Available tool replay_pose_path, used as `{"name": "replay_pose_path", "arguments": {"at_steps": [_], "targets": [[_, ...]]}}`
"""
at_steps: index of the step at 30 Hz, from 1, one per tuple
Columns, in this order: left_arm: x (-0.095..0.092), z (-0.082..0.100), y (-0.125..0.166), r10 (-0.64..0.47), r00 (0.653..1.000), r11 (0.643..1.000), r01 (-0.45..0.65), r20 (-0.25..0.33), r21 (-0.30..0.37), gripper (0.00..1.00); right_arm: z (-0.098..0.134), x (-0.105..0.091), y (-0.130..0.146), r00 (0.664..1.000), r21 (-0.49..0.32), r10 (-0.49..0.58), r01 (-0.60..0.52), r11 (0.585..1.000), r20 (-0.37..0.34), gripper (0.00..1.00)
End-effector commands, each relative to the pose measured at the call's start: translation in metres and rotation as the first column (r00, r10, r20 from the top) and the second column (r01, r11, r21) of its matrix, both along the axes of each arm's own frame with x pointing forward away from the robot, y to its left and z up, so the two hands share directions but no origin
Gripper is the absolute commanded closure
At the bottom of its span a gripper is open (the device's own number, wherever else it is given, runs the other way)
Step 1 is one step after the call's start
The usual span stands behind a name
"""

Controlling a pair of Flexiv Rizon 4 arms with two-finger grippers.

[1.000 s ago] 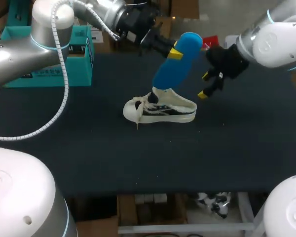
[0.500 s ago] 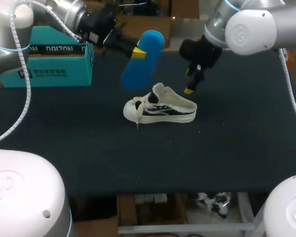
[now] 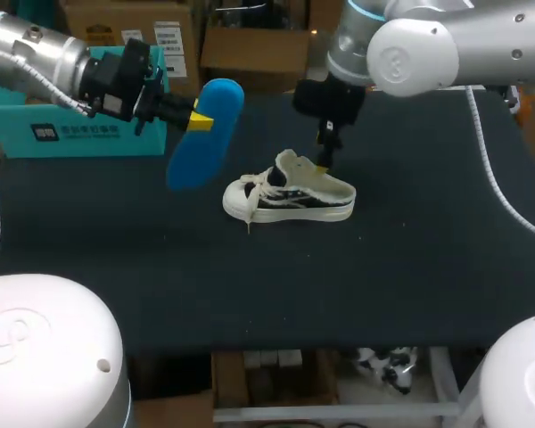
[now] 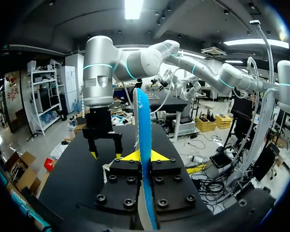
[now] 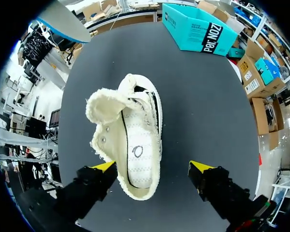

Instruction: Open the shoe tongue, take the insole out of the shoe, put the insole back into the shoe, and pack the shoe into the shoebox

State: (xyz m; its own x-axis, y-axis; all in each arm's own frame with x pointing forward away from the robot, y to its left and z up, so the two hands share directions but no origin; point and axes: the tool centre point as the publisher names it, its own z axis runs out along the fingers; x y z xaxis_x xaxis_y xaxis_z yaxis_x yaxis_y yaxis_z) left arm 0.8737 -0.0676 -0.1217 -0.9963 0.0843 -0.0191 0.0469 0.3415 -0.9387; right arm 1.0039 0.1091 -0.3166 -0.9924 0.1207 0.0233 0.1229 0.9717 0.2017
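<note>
Table [image 3: 428, 267], one shoe [image 3: 290, 198], one insole [image 3: 201, 134], one shoebox [image 3: 62, 140]

The left arm [image 3: 36, 49] stretched in from the upper left of the frame, wrist roughly level and pointing toward the middle. The left gripper [image 3: 201, 120] had both fingers pinched flat against the blue insole [image 3: 196, 147]. The right arm [image 3: 446, 45] extended from the upper right toward the centre. The right gripper [image 3: 324, 159] pointed straight down, its fingers spread wide apart.
</note>
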Motion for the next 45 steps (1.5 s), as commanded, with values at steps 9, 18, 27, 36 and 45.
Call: {"name": "replay_pose_path", "arguments": {"at_steps": [9, 18, 27, 36, 45], "targets": [[-0.013, -0.022, 0.044, 0.335, 0.941, 0.942, -0.334, 0.057, -0.023, 1.00, -0.021, 0.008, 0.019, 1.000, -0.195, -0.023, 0.019, 0.981, -0.018, 0.00], [-0.015, -0.031, 0.056, 0.366, 0.930, 0.931, -0.365, 0.047, -0.018, 1.00, -0.033, 0.008, 0.020, 0.999, -0.211, -0.042, 0.043, 0.977, 0.011, 0.38], [-0.011, -0.039, 0.060, 0.372, 0.927, 0.928, -0.372, 0.035, -0.009, 1.00, -0.040, 0.005, 0.024, 0.997, -0.222, -0.057, 0.068, 0.973, 0.055, 1.00], [0.003, -0.041, 0.058, 0.334, 0.942, 0.942, -0.334, 0.010, -0.012, 1.00, -0.037, -0.001, 0.027, 0.994, -0.244, -0.100, 0.110, 0.963, 0.053, 1.00], [0.026, -0.026, 0.038, 0.216, 0.976, 0.976, -0.216, 0.012, -0.028, 1.00, -0.017, -0.018, 0.027, 0.953, -0.209, -0.299, 0.301, 0.930, 0.043, 1.00]]}}
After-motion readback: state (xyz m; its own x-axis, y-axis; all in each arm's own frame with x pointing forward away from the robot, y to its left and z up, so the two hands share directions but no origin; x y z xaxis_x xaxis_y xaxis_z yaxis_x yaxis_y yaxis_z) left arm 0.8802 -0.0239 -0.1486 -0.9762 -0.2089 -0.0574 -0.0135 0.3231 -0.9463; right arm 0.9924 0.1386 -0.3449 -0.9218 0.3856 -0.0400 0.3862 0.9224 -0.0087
